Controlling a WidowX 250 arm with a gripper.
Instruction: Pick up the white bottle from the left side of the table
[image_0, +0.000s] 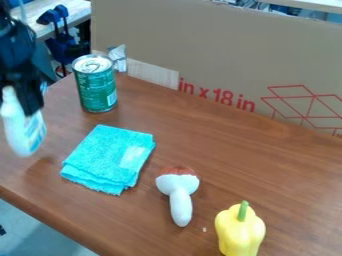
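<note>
White bottle (25, 132) prob. light, stiff, a bit slippery; best gripped round upper body; pale w/ blue markings, hangs at left, seemingly above table (180, 120); gripper (15, 102) closed on its top, parted approx. bottle's width; turquoise cloth (110, 157) to right; green can (95, 85) farther; yellow pepper (239, 232) near right.

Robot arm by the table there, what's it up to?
The robot's black gripper is holding a white bottle at the left end of the wooden table. Next to it, a folded turquoise cloth lies flat, with a green can standing upright behind. Nearer the camera are a white, brush-shaped thing with a reddish-brown end and a yellow bell pepper. A big cardboard panel stands along the back.
</note>
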